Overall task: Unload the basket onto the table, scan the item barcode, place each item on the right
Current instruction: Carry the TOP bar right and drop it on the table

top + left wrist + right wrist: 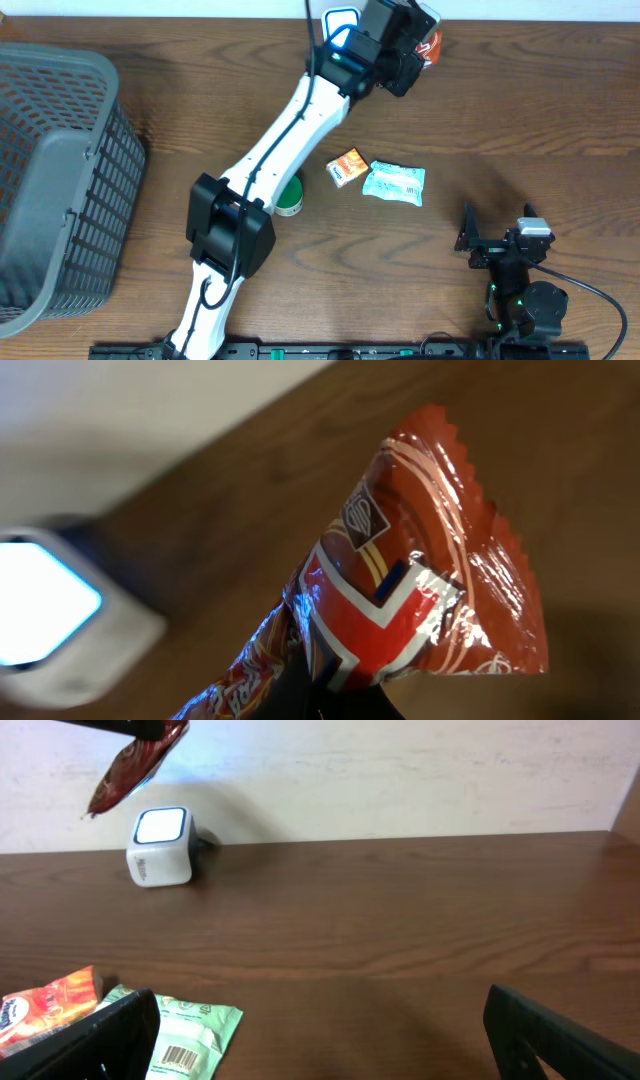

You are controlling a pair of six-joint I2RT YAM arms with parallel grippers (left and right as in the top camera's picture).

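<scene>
Overhead, the left jaws are clamped tight on a red snack packet (431, 46), held above the desk (520, 110) just beside the white scanner (339, 19). The right jaws stand wide open and empty, well apart from the scanner.

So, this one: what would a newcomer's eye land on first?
The left arm stretches diagonally across the table, with the left gripper shut on a shiny red wrapper held up just above the white scanner cube at the far edge. Next come the orange packet and pale green packet lying side by side mid-table, and the big grey basket on the left.
</scene>
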